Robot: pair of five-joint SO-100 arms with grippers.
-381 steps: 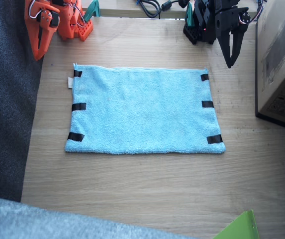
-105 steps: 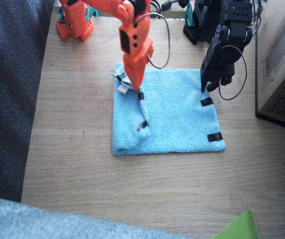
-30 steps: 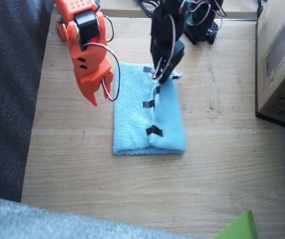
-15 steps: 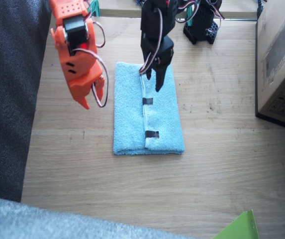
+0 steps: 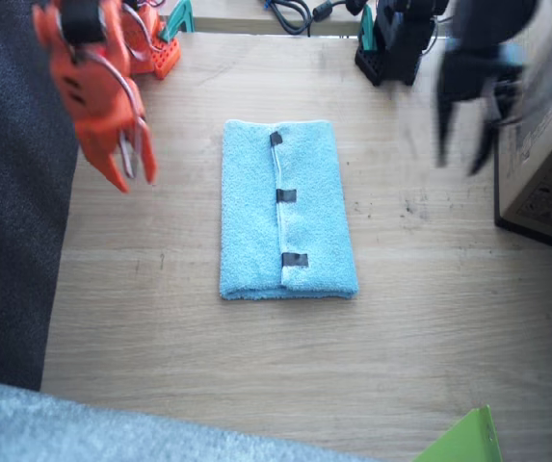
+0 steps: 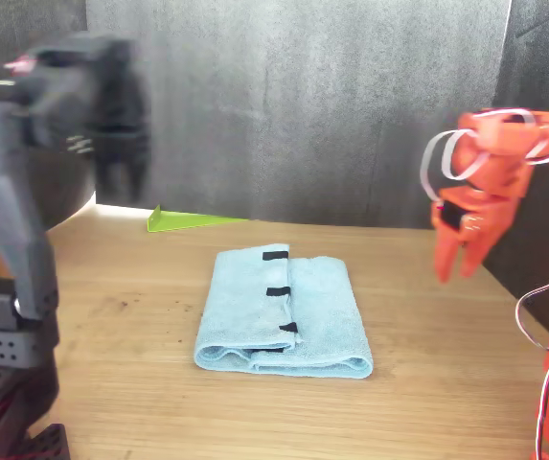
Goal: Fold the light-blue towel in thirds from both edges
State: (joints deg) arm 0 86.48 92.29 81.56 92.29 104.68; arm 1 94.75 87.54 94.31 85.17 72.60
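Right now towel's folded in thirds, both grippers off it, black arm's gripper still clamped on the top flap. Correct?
Not quite. The light-blue towel is folded, but the left gripper, on the black arm, holds nothing: the fixed view shows it raised, clear of the towel, near the cardboard box. The right gripper is off it too.

The right arm (image 5: 97, 72) is bright orange plastic, looped with white cable — its end effector (image 5: 131, 171) has tapered orange fingers. The left arm (image 5: 478, 58) is black — motion-blurred.

The light-blue towel (image 5: 288, 210) lies flat, folded in thirds.
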